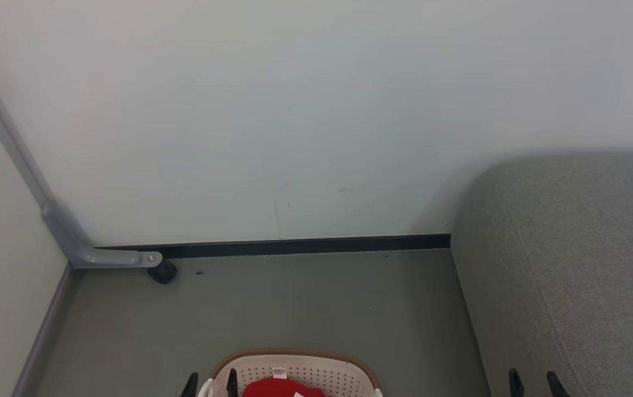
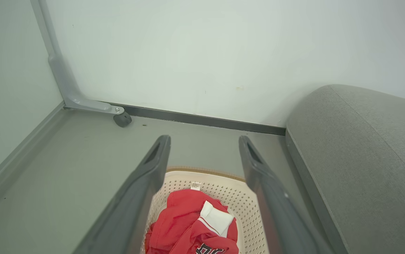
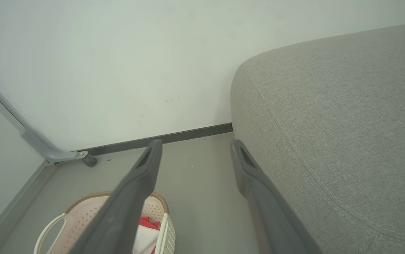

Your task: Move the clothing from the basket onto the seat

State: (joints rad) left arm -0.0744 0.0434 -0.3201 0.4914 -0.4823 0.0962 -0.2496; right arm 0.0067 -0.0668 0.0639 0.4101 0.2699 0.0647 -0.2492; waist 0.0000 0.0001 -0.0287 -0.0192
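One heap of red clothing (image 2: pixel 185 222) lies crumpled inside the basket (image 2: pixel 229 192). A white panel with thin red stripe trim is folded on top, and dark lettering shows at the heap's near edge. You cannot count the garments from these pictures. A small white label sits against the basket's far perforated wall.

The basket stands on the grey-green floor (image 1: pixel 294 298), left of the seat (image 1: pixel 570 253) and apart from it, with bare floor between. The seat's rounded corner reaches back to the pale wall (image 1: pixel 316 110).

Your left gripper (image 2: pixel 204 141) hangs above the basket with its two dark fingers spread wide and nothing between them. In the left wrist view, the clothing shows in the gap. Your right gripper (image 3: pixel 195 144) is likewise spread and empty, poised over the strip of floor by the seat's near edge, its right finger in front of the upholstery.

Along the foot of the wall runs a dark skirting strip (image 1: pixel 305 245). At the far left corner, a grey metal leg (image 1: pixel 110 257) ends in a small black caster (image 1: pixel 163 272) on the floor.
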